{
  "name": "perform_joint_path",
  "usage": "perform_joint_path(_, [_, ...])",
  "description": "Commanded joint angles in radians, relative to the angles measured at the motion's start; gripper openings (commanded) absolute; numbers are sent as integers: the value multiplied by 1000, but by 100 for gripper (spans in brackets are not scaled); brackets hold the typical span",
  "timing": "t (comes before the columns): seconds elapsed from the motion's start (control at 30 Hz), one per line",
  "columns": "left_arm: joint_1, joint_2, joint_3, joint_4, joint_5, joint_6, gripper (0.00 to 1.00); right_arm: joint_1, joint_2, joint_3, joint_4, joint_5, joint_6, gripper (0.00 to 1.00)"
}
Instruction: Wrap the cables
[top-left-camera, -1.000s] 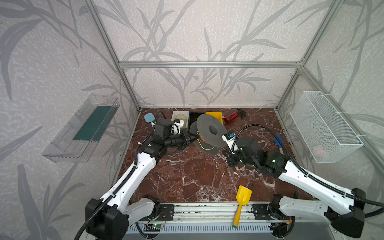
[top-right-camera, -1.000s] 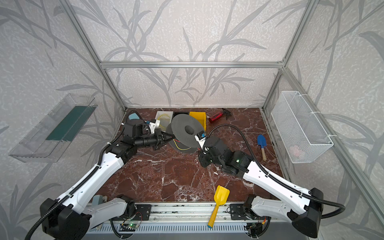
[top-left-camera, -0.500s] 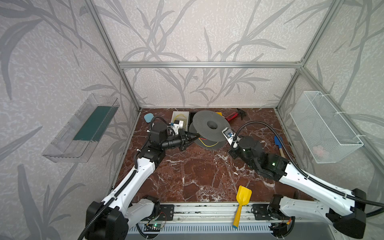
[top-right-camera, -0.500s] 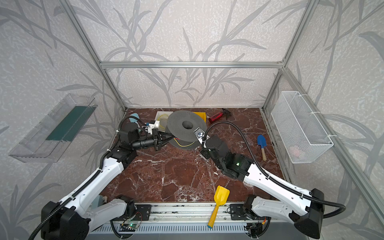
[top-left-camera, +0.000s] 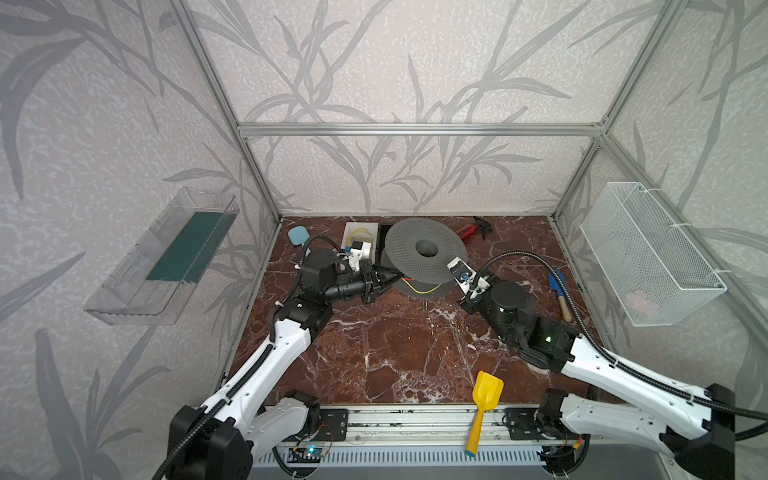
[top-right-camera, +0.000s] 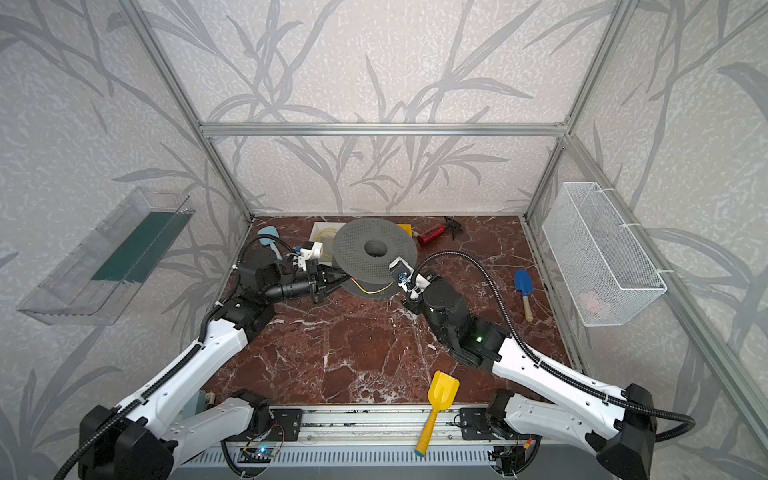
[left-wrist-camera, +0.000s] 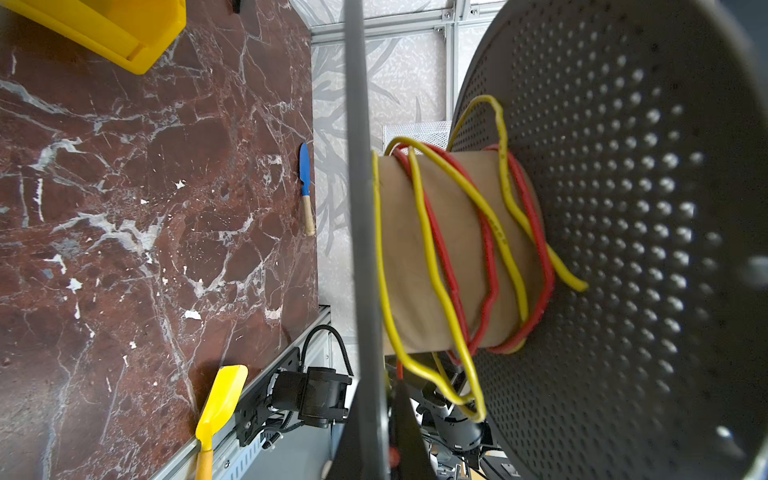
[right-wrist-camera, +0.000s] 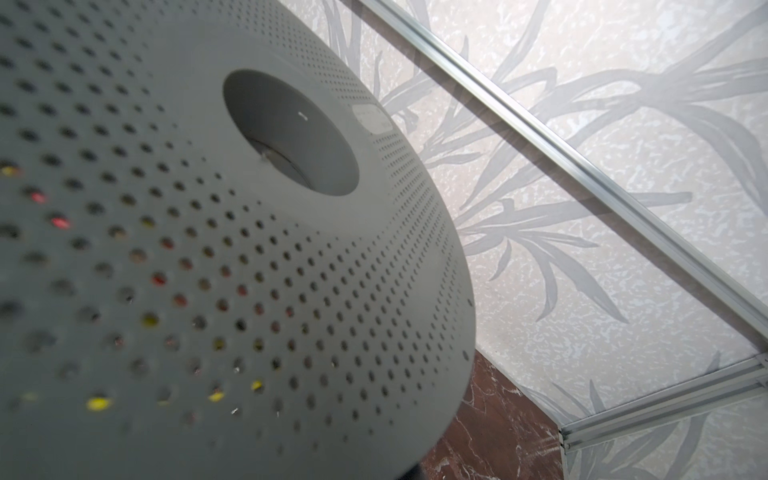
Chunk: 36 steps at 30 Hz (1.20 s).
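The grey perforated spool (top-left-camera: 424, 249) (top-right-camera: 374, 249) is held up, tilted, over the back middle of the table. Red and yellow cables (left-wrist-camera: 436, 249) wind loosely round its tan core, and a yellow stretch (top-left-camera: 419, 291) shows between the flanges. My left gripper (top-left-camera: 390, 277) (left-wrist-camera: 380, 449) is shut on the thin rim of the lower flange. My right gripper (top-left-camera: 457, 287) is at the spool's right edge, its fingers hidden under the upper flange (right-wrist-camera: 208, 249). A yellow loop (left-wrist-camera: 469, 407) hangs right beside it; I cannot tell whether it is pinched.
A yellow scoop (top-left-camera: 484, 405) lies at the front edge and a blue trowel (top-left-camera: 557, 286) at the right. At the back are a white box (top-left-camera: 359, 237), a red-and-black tool (top-left-camera: 471, 228) and a light-blue item (top-left-camera: 297, 235). A wire basket (top-left-camera: 648, 253) hangs on the right wall.
The spool has swung from standing tilted on edge to a lesser tilt, held up over the table. Both grippers moved with it and stayed shut.
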Motion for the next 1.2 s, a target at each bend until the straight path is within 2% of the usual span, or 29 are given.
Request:
perform_joint_path(0.0, [-11,-33,-18,141,89,-38,0,-52,-47,24,111,72,31,0])
perform_joint_path(0.17, [-25,-26,-42,303,101,-100,0,-187,-25,151,-168,-226,238,0])
perform_joint_path(0.37, [-28,-20,-69,440,119,-150,0,-348,70,319,-416,-623,320,6])
perform_joint_path(0.47, [-29,-13,-76,471,127,-156,0,-441,104,349,-439,-871,385,5])
perform_joint_path(0.5, [-29,-10,-80,483,126,-158,0,-476,115,354,-430,-953,411,1])
perform_joint_path(0.53, [-29,-6,-87,506,126,-167,0,-512,124,355,-409,-1041,448,0])
perform_joint_path(0.7, [-30,23,-116,737,120,-279,0,-662,161,355,-258,-1303,636,0])
perform_joint_path(0.77, [-32,33,-118,802,122,-310,0,-692,168,357,-209,-1325,668,0])
perform_joint_path(0.9, [-49,53,-113,838,128,-332,0,-693,156,317,-116,-1234,631,1])
perform_joint_path(1.0, [-69,69,-103,849,137,-340,0,-692,166,304,-47,-1213,619,4])
perform_joint_path(1.07, [-73,74,-100,850,142,-345,0,-691,183,349,-94,-1201,578,9])
perform_joint_path(1.17, [-72,64,-94,823,144,-324,0,-685,194,412,-232,-1171,468,26])
